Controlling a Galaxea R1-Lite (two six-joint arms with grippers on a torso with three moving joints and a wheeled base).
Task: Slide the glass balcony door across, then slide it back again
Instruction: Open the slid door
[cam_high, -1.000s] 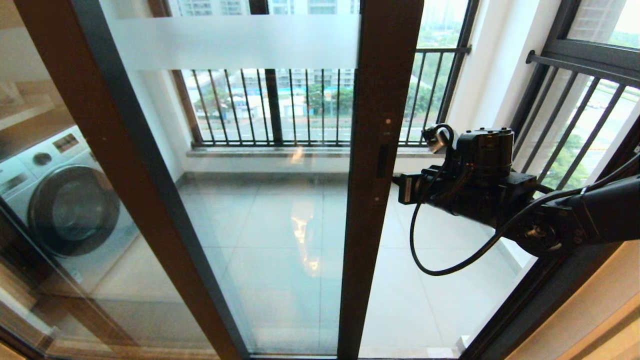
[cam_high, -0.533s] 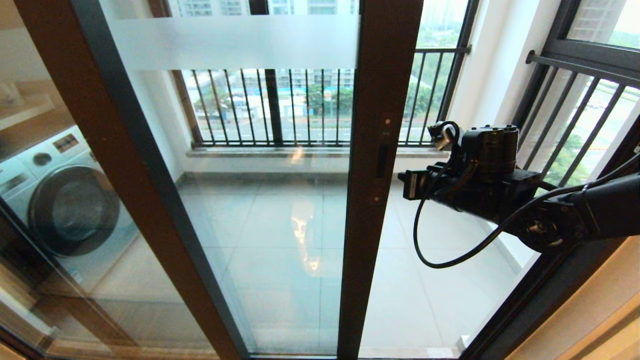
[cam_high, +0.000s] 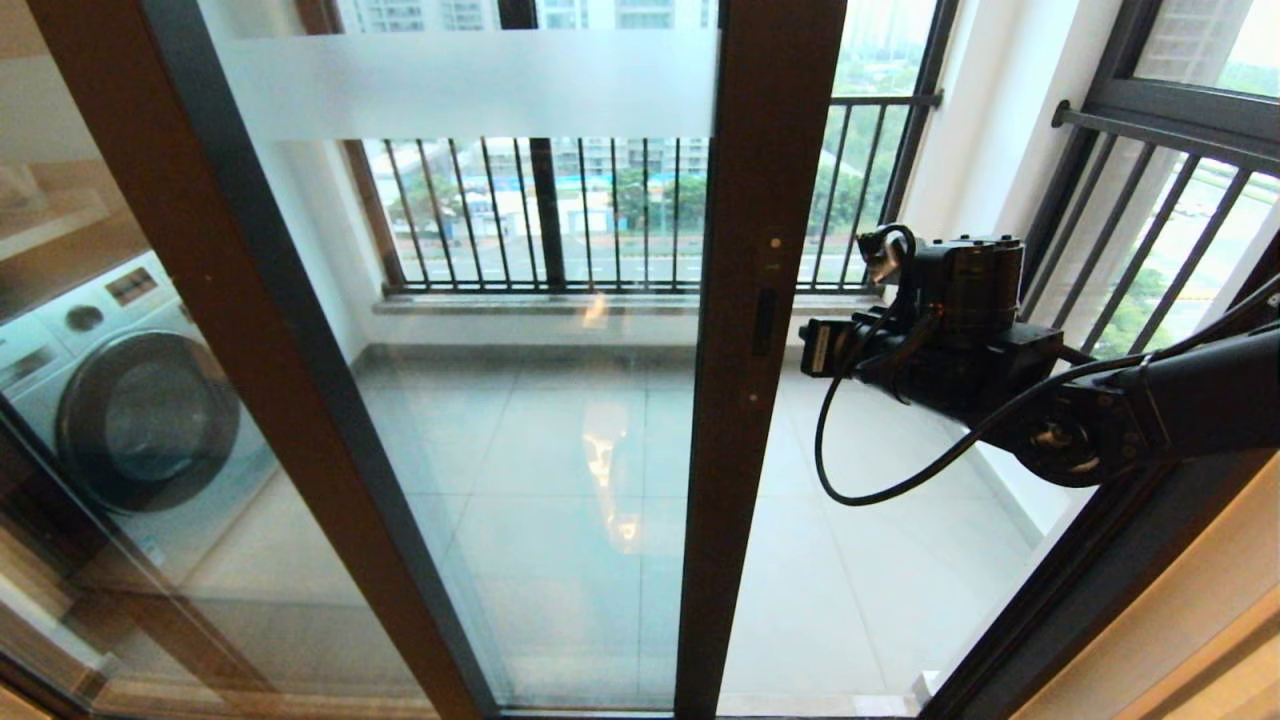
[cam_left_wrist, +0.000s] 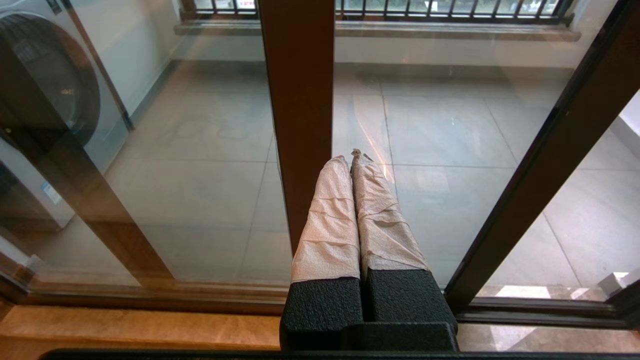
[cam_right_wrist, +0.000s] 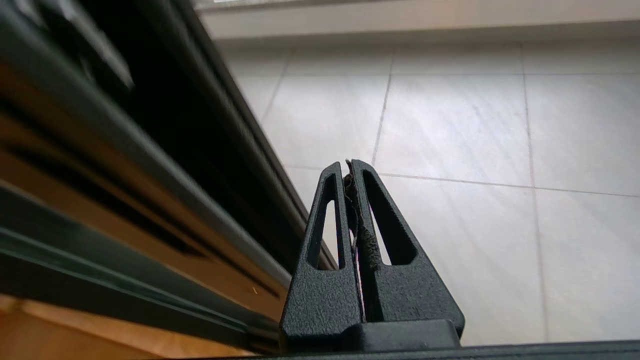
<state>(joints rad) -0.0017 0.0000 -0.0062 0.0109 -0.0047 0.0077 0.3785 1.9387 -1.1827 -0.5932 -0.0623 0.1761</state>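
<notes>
The glass balcony door (cam_high: 520, 300) stands across the middle of the head view, its frosted band (cam_high: 470, 85) near the top and its brown leading stile (cam_high: 745, 400) upright just left of an open gap onto the tiled balcony floor (cam_high: 860, 590). A slim black handle slot (cam_high: 763, 322) sits in that stile. The right gripper (cam_right_wrist: 350, 167) hangs in the gap just beside the stile's edge, clenched on nothing, fingers pressed together and pointing toward the floor. Whether it touches the frame cannot be told. The left gripper (cam_left_wrist: 356, 156), its cloth-wrapped fingers also clenched empty, rests low, in front of a brown frame post.

Judging from this, the door seems part-way along its track. With no grasp, any push relies on the closed fingers bearing against the stile's edge; they could slip off the narrow face or skid past it, leaving the panel short of its stop. The looping black cable (cam_high: 850, 470) under the right wrist might catch on the frame.

A washing machine (cam_high: 130, 400) shows behind the plain pane at left; black-barred railings (cam_high: 560, 215) line the balcony beyond, well clear of the slide
</notes>
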